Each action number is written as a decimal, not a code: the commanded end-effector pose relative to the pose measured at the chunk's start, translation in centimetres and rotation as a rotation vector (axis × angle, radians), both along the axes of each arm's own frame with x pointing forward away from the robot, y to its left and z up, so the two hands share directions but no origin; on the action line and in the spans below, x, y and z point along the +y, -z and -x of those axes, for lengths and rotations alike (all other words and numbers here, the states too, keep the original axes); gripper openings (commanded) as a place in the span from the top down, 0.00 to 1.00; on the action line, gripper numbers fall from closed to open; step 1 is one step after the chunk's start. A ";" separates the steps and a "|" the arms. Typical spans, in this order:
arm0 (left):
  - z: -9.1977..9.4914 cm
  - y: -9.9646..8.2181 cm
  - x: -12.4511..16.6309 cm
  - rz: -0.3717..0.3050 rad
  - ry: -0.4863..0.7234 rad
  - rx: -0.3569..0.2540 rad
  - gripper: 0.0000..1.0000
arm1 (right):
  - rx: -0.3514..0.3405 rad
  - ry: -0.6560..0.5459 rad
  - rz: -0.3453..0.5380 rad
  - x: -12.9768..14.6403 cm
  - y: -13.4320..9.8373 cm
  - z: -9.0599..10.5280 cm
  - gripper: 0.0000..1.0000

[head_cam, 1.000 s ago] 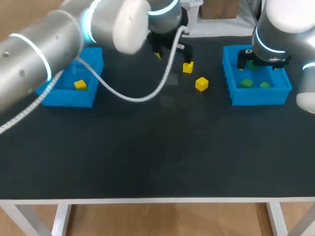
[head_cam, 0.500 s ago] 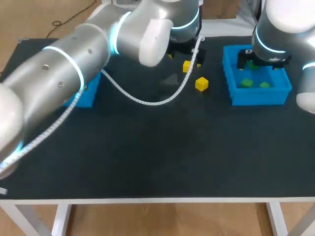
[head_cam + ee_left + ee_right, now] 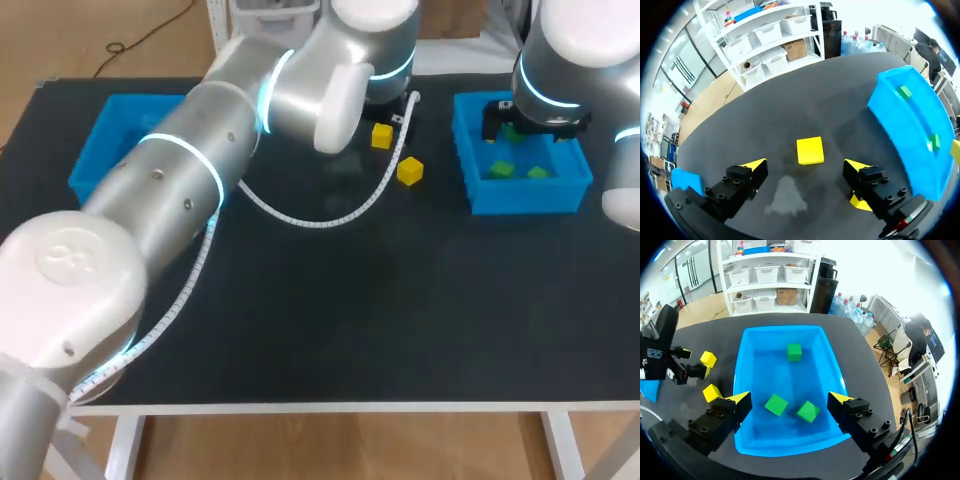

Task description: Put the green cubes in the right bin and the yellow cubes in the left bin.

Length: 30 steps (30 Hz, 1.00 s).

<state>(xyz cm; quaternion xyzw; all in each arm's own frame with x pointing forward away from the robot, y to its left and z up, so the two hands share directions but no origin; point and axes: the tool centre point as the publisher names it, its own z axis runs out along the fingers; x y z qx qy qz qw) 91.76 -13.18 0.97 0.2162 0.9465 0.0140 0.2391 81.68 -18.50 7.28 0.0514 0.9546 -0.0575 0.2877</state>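
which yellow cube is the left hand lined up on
The far cube, centred ahead between the left hand's open fingers. The other cube lies nearer the right bin, off beside one finger.

Robotics lab, left arm [image 3: 180, 190], right arm [image 3: 560, 60], black table [image 3: 350, 320]
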 end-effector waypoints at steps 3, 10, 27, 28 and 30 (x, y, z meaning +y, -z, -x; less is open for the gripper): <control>-5.3 0.5 -2.8 -0.048 0.000 0.106 0.00 | -0.009 0.001 0.000 -0.1 0.0 0.3 0.00; -6.3 0.9 -3.7 -0.044 -0.003 0.092 0.00 | -0.009 0.001 0.000 -0.1 0.0 0.3 0.00; -5.0 2.3 -2.4 -0.033 -0.034 0.085 1.00 | -0.009 0.001 0.000 -0.1 0.0 0.3 0.00; -4.8 2.2 -2.2 -0.031 -0.035 0.084 1.00 | -0.009 0.001 0.000 -0.1 0.0 0.3 0.00; -4.4 1.8 -1.7 -0.021 -0.028 0.083 1.00 | -0.009 0.001 0.000 -0.1 0.0 0.3 0.00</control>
